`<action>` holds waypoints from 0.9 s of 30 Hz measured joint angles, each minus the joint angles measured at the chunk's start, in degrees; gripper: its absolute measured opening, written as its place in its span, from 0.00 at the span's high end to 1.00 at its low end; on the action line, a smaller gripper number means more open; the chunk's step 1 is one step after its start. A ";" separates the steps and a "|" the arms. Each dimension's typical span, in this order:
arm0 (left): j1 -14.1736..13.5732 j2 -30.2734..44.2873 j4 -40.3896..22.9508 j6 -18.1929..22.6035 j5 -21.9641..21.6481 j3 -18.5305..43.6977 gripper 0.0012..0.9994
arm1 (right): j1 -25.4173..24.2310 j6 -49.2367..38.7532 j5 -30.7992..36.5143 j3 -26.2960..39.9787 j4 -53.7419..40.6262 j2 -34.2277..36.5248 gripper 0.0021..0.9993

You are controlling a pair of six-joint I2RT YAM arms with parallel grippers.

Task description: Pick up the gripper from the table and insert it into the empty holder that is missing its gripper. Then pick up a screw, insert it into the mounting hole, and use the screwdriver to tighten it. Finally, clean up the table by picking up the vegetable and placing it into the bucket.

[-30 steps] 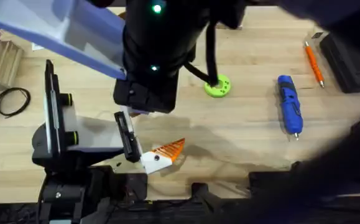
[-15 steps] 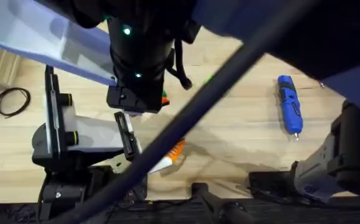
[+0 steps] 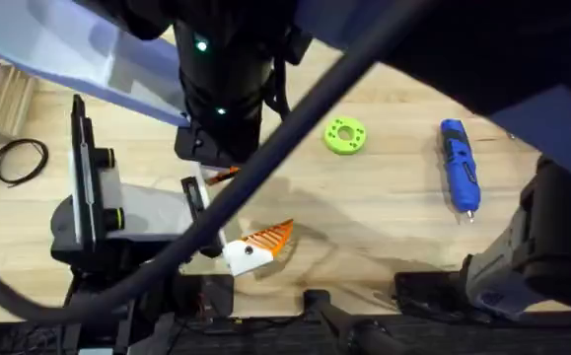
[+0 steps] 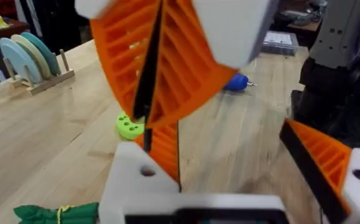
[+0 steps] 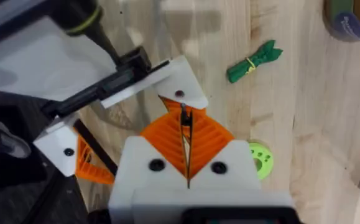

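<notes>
In the last half sec the dark cable [image 3: 228, 89] at upper centre cleared the lime-green disc [image 3: 345, 135], while the orange gripper [image 3: 271, 237] sits unmoved at lower centre against the white holder [image 3: 245, 255], and the right gripper [image 5: 184, 127] has its pads pressed together, poss. on a screw, so prob. the screw step is next.

Your overhead view is blocked up top: a big dark blurred arm [image 3: 226, 79] and a cable [image 3: 295, 148] cross the table [image 3: 384, 207]. The bucket [image 5: 352, 22] is cut off at the right wrist picture's corner, so you can't see its contents. The screwdriver [image 4: 235, 81] is mostly hidden behind an orange pad [image 4: 167, 68]. The vegetable [image 4: 55, 213] runs off the left wrist picture's lower edge.
</notes>
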 joint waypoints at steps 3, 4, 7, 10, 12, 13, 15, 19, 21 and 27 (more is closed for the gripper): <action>0.00 0.00 0.00 0.00 -0.01 0.00 0.01 | 0.00 0.00 0.00 0.00 0.24 0.00 1.00; 0.00 0.01 0.00 0.00 -0.01 0.00 0.01 | 0.00 0.00 0.00 0.00 0.24 0.06 1.00; 0.00 0.00 0.00 0.00 0.00 0.00 0.01 | 0.00 0.00 0.00 0.00 0.37 0.27 1.00; 0.00 0.00 0.00 0.00 -0.01 0.00 0.01 | 0.00 0.00 0.00 0.01 0.61 0.77 1.00; 0.00 0.00 0.00 0.00 -0.01 0.00 0.01 | 0.00 -0.02 0.00 0.00 0.68 1.11 1.00; 0.00 0.02 0.00 0.00 -0.01 0.00 0.01 | 0.00 -0.02 0.00 0.01 0.67 1.21 1.00; 0.00 0.02 0.00 0.00 0.00 0.00 0.01 | 0.00 -0.02 0.00 0.00 0.66 1.40 1.00; 0.00 0.00 0.00 -0.07 -0.01 0.00 0.01 | 0.00 -0.02 0.00 0.02 0.64 1.64 1.00; 0.00 0.00 -0.02 -0.07 -0.01 0.00 0.01 | 0.00 -0.02 0.00 0.02 0.64 1.66 1.00; 0.00 0.00 0.00 -0.07 -0.01 0.00 0.01 | 0.00 -0.02 0.00 0.01 0.64 1.64 1.00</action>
